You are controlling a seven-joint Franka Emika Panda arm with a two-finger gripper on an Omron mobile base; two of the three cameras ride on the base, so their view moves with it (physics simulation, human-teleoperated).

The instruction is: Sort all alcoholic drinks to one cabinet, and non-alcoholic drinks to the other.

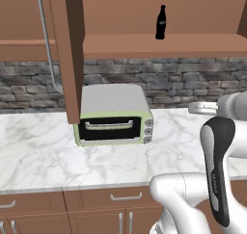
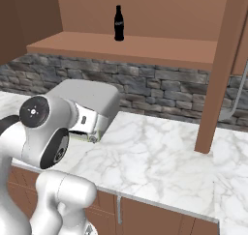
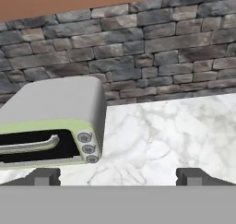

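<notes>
We have the cola bottle (image 1: 160,22) standing upright on the open cabinet's shelf floor (image 1: 144,44), above and behind the toaster oven (image 1: 113,114). Our gripper (image 3: 118,176) hangs low over the marble counter (image 3: 175,131), fingers spread wide, empty, bottle well above them.

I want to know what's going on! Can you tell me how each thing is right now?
Cola bottle: upright on the cabinet shelf, alone.
Cabinet door: swung open.
Toaster oven: on the counter, door shut.
Claw: open, holding nothing, above the counter.
</notes>
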